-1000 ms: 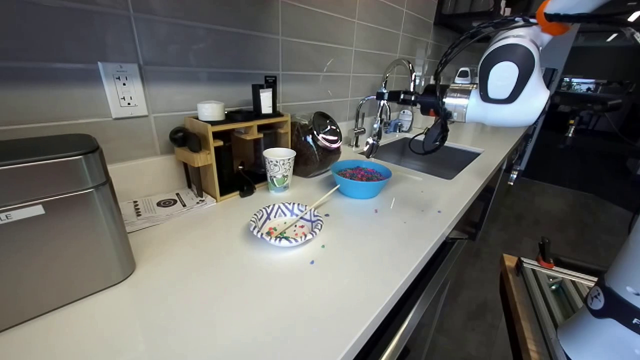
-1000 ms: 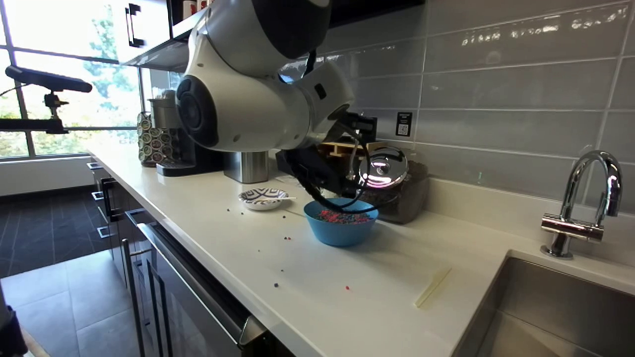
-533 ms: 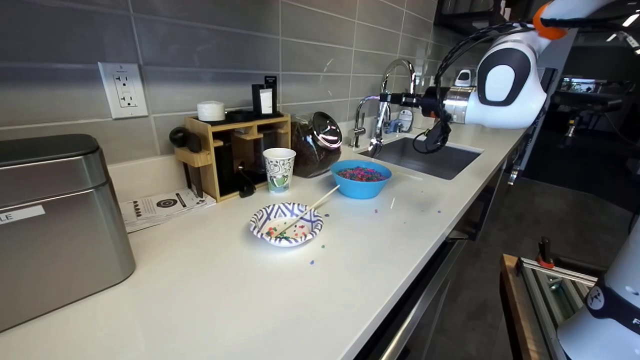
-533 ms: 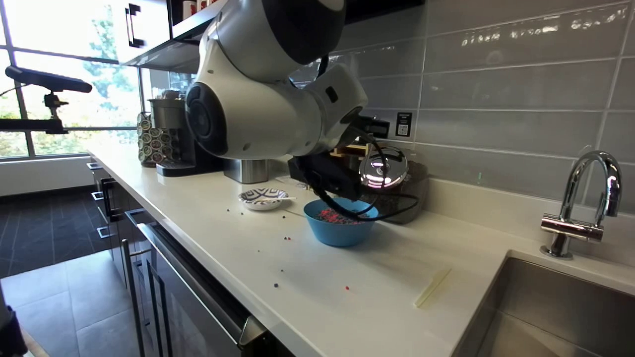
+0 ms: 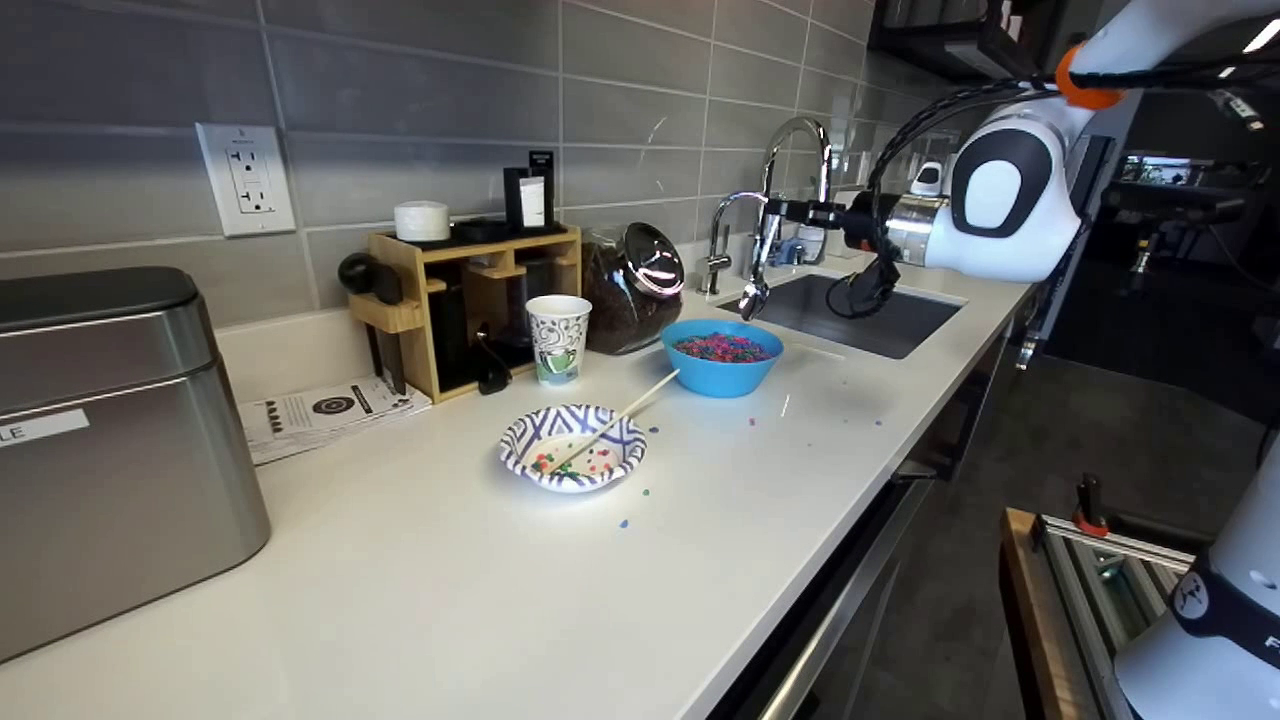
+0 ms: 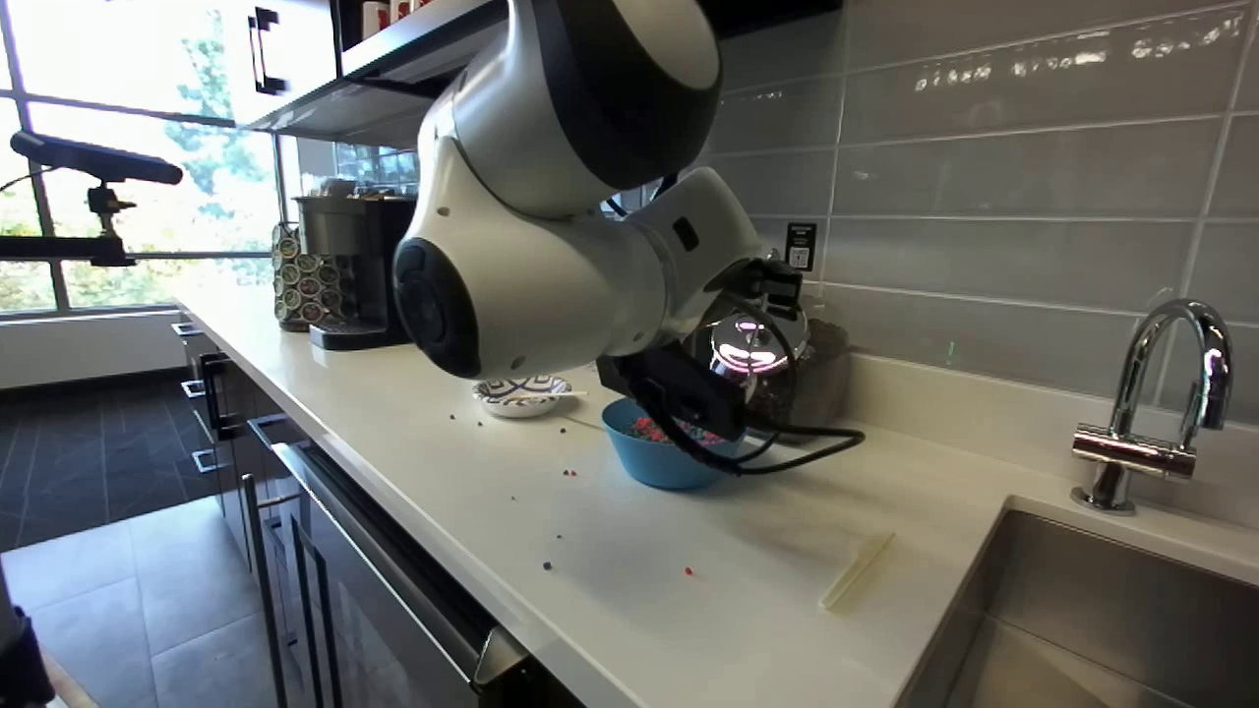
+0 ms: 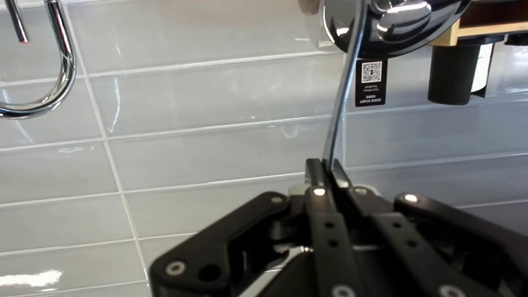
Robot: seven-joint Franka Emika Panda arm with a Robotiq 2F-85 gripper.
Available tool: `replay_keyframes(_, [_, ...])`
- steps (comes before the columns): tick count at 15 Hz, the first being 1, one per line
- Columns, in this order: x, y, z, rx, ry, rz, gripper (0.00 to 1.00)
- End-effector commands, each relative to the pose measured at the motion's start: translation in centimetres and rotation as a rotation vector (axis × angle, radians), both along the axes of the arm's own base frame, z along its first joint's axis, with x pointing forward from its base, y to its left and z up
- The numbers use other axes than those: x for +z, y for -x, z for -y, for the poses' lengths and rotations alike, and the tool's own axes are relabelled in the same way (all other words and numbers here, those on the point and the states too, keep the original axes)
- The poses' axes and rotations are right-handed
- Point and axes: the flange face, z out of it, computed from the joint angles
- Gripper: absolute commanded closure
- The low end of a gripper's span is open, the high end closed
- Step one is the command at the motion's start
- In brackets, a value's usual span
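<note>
The gripper [image 7: 327,167] is clamped on a metal utensil [image 7: 345,78], which hangs below it in an exterior view. There its shiny lower end appears just above the far rim of the blue bowl [image 5: 720,378]; whether it is over the bowl or behind it, and whether it carries anything, cannot be told.

The blue bowl holds a heap of small beads [image 5: 722,348], pink, blue and dark. The patterned bowl [image 5: 533,432], near it, has a few red and green ones on its bottom, with a stick [image 5: 618,418] leaning out over its rim toward the blue bowl. Loose bits [image 5: 624,524] dot the counter [image 5: 450,600]. The tilted glass jar [image 5: 620,310] has dark contents. The cup [image 5: 559,340] stands upright, its inside out of sight. Black items in the rack [image 5: 422,345] are hard to make out.

In an exterior view the arm [image 6: 551,285] hides part of the blue bowl, and the utensil cannot be made out. The wrist view is upside down; its top edge cuts off the utensil. The bin [image 5: 130,500] is cut off by the frame, its label showing only "LE", and the sink [image 6: 1102,570] runs out of frame too.
</note>
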Motion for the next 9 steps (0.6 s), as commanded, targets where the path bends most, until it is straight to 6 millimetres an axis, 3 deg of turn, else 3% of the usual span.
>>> replay_keyframes(1, [-1.5, -0.7, 0.8, -0.001, 0.025, 0.005, 1.0])
replay_keyframes(9, [-2.8, -2.8, 1.1, 0.024, 0.031, -0.033, 1.0])
